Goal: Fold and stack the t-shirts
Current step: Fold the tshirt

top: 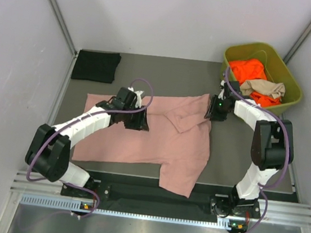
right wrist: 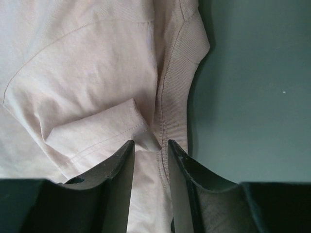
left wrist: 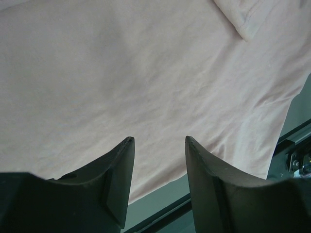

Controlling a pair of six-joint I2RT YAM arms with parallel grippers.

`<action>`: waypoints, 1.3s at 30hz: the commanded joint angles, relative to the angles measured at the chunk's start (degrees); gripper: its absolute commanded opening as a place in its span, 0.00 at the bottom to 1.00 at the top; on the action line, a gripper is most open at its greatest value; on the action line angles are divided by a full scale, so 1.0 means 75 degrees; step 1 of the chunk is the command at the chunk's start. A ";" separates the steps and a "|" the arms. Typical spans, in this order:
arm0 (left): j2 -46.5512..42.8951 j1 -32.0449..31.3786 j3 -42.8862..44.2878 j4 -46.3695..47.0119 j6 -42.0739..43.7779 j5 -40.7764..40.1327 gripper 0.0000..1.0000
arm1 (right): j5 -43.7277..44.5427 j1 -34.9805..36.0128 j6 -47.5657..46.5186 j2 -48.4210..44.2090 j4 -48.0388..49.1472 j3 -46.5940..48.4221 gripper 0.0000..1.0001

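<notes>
pink shirt [top: 158, 139] spread flat, corner overhanging; black shirt [top: 96, 65] folded far-left.

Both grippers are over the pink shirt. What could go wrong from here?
The pink shirt hangs over the table's near edge; a sideways pull could drag it off. The right gripper straddles the collar beside a folded-over sleeve, so it may pinch both and bunch the fold.
</notes>
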 commanded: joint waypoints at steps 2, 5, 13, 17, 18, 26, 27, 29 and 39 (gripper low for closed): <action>-0.0266 -0.0017 -0.0014 0.0306 0.0060 0.0089 0.51 | -0.0262 -0.0035 -0.0175 0.0036 0.0583 0.0009 0.31; -0.0114 -0.0134 0.0185 0.0411 0.0165 0.0160 0.54 | -0.0332 -0.0035 -0.0081 0.0142 0.0512 0.0138 0.28; 0.1536 -0.1645 0.1355 0.1197 -0.0162 -0.0847 0.57 | -0.0238 -0.0035 0.0013 0.0001 0.0313 0.0080 0.29; 0.2673 -0.2243 0.2537 0.1139 -0.0431 -0.1843 0.52 | -0.0157 -0.0035 -0.0116 -0.0057 0.0290 0.0010 0.29; 0.3093 -0.2371 0.2750 0.0941 -0.0676 -0.2134 0.52 | -0.0122 -0.0047 -0.0139 -0.0081 0.0278 -0.0014 0.29; 0.4269 -0.2806 0.4203 0.0435 -0.1721 -0.3133 0.52 | -0.0109 -0.0047 -0.0268 -0.0093 0.0336 -0.0014 0.29; 0.4432 -0.2841 0.4298 0.0365 -0.1803 -0.3156 0.51 | -0.0121 -0.0036 -0.0280 -0.0069 0.0325 0.0009 0.29; 0.4701 -0.2841 0.4683 -0.0031 -0.1862 -0.3262 0.50 | -0.0121 -0.0059 -0.0292 -0.0081 0.0313 0.0045 0.29; 0.4797 -0.2935 0.4791 -0.0572 -0.2143 -0.3227 0.50 | -0.0238 -0.0129 -0.0339 0.0048 0.0278 0.0232 0.29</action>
